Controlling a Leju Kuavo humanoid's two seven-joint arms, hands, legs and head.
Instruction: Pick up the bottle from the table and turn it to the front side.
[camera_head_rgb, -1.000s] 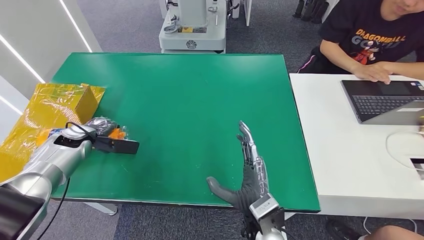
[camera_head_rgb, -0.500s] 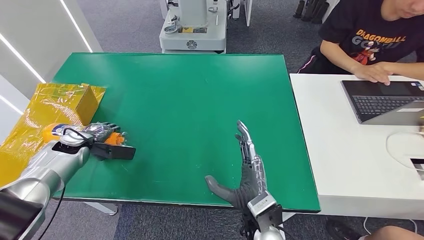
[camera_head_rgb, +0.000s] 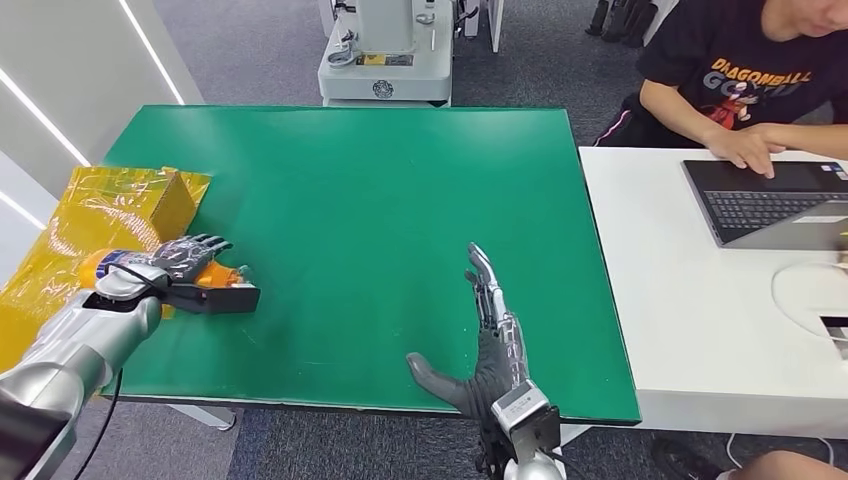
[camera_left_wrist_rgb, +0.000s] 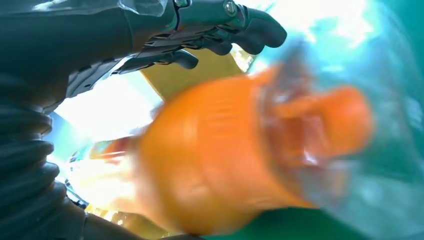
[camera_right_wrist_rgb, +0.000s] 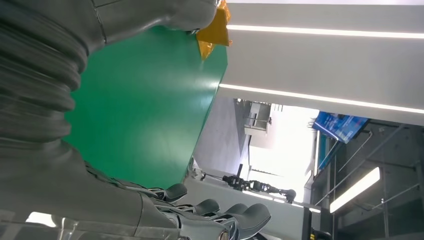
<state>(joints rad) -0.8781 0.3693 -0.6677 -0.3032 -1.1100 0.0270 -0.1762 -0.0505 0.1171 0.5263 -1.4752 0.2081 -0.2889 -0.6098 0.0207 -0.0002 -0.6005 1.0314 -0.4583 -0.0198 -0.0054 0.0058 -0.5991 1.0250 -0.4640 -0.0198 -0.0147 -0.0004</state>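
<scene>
- Over at the left edge of the green table (camera_head_rgb: 380, 190), the left hand (camera_head_rgb: 185, 258) lay across the orange bottle (camera_head_rgb: 222, 276), fingers spread over its top; whether it truly gripped the bottle I could not tell
- Compared with a second ago, that hand had slid left and back toward the yellow bag (camera_head_rgb: 75, 235), and the bottle had gone with it
- Up close in the left wrist view, the bottle (camera_left_wrist_rgb: 235, 155) was a blurred orange mass just under the dark fingers (camera_left_wrist_rgb: 200, 47), with clear plastic around its cap end
- A black wrist camera block (camera_head_rgb: 215, 298) jutted out beside the bottle, on the near side
- Down at the near edge, the right hand (camera_head_rgb: 490, 340) stood flat and empty, fingers straight and pointing away, thumb out to the left; it had crept a touch leftward
- Off to the right, a person (camera_head_rgb: 745, 70) at the white desk (camera_head_rgb: 680, 300) had a hand on a laptop (camera_head_rgb: 770, 200), shifted slightly since the earlier frame
</scene>
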